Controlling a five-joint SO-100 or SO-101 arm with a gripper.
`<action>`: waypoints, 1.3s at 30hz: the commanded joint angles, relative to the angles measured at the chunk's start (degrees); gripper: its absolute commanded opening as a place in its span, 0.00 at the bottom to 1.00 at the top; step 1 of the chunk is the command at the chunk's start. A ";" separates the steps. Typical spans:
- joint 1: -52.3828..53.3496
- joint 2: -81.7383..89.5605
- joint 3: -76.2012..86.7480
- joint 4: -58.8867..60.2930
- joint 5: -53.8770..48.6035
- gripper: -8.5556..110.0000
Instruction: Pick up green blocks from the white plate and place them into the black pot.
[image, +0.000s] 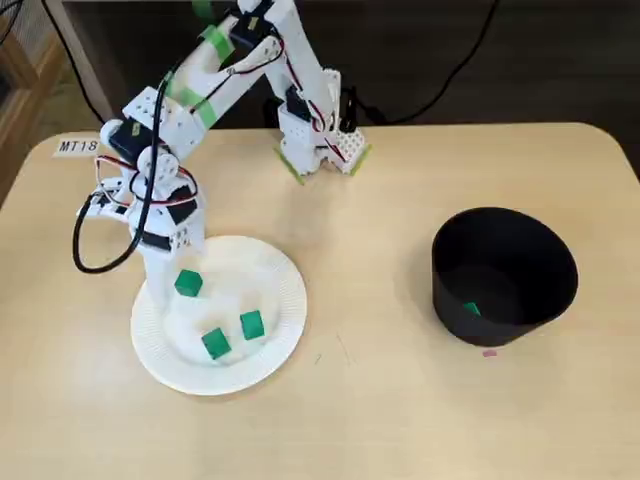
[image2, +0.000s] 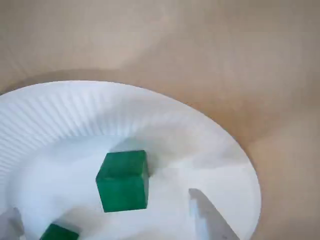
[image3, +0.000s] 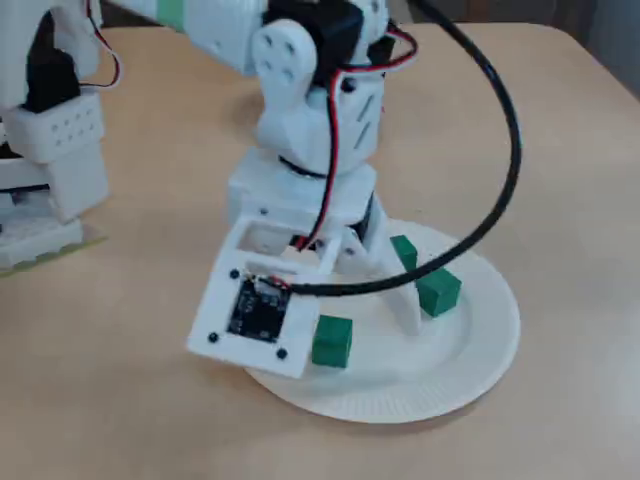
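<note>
A fixed view shows the gripper low over the plate's left side, just beside one of three blocks. The pot stands well apart to the right, one block already inside. Wrist view: the jaws are spread with a block between them, seemingly lined up for a grasp. In a fixed view, a finger reaches down to the plate, near the blocks.
</note>
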 joint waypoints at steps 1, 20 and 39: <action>-0.53 0.09 -2.20 -1.14 0.35 0.44; -1.41 -3.43 -2.29 -9.23 7.03 0.05; -23.38 30.23 -2.64 -9.32 20.57 0.05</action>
